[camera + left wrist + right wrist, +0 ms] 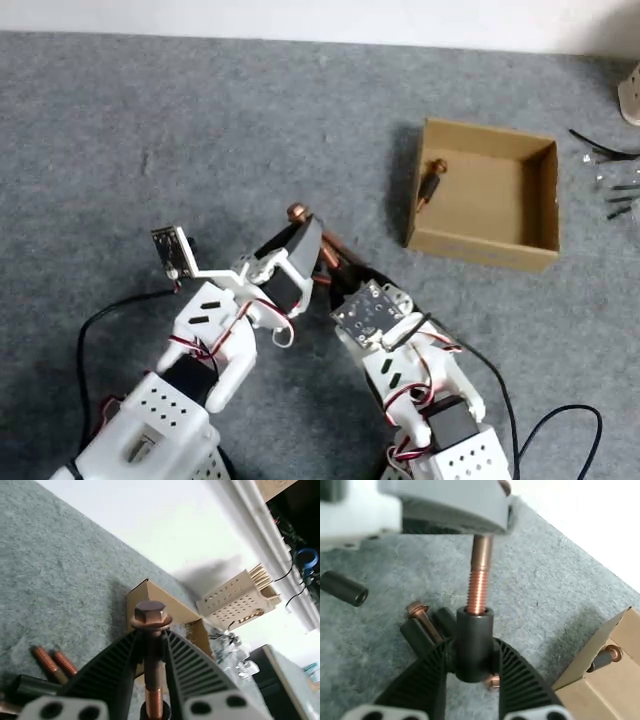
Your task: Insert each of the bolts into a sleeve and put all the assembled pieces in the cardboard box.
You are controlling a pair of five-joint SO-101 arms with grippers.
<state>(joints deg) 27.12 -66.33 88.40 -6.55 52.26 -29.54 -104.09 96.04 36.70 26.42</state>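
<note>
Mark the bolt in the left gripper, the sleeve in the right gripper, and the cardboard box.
Bolt [149, 614]: left wrist view, on its hex head.
Sleeve [474, 642]: right wrist view, mid side wall.
Cardboard box [480, 250]: high view, near outer wall.

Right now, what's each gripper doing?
Left gripper: shut on a copper bolt.
Right gripper: shut on a black sleeve.
</note>
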